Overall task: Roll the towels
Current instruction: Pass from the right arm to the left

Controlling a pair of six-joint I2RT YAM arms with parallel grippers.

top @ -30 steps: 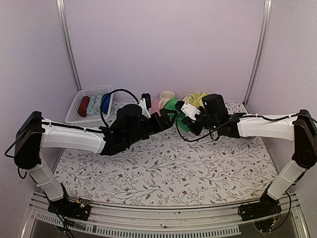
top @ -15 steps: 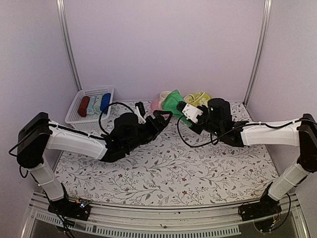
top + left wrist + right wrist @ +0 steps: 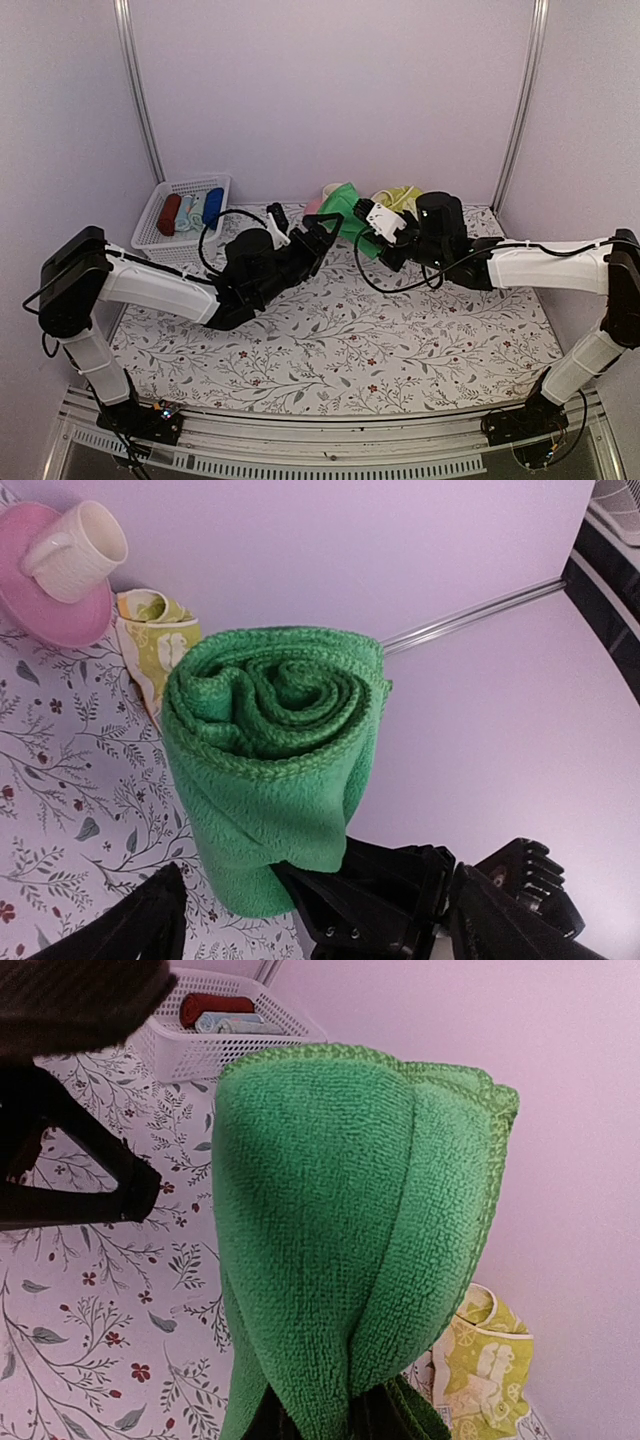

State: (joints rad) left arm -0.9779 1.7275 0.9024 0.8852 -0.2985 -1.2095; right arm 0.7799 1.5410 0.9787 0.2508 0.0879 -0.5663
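- Green towel (image 3: 275, 770), bright and plain, is wound into a thick roll. Its spiral end faces the left wrist camera and its lower end is pinched from below.
- Right gripper (image 3: 365, 235) is clenched on that lower end and holds the roll up near the back wall, right of the table's middle. In the right wrist view the cloth fills the frame and hides the fingers.
- Left gripper (image 3: 322, 228) is spread wide and grasps nothing. It sits just left of the roll and points toward it, its 2 fingers (image 3: 150, 920) at either side of the left wrist view with the roll between and beyond them.
- Pale yellow towel (image 3: 400, 198) with green printed marks lies bunched and unrolled at the back edge, just behind the green roll.
- Pink saucer (image 3: 50, 610) carrying a cream cup (image 3: 78, 550) stands on the table close to the yellow towel, on its left in the top view.
- White slatted basket (image 3: 150, 235) sits in the back left corner, well apart from the grippers. It holds 4 cloth rolls side by side: dark red (image 3: 169, 213), 2 pale blue (image 3: 188, 210) and deep blue (image 3: 212, 205).
- Floral tablecloth (image 3: 340, 340), white with grey leaves and small red flowers, covers the table under both arms.
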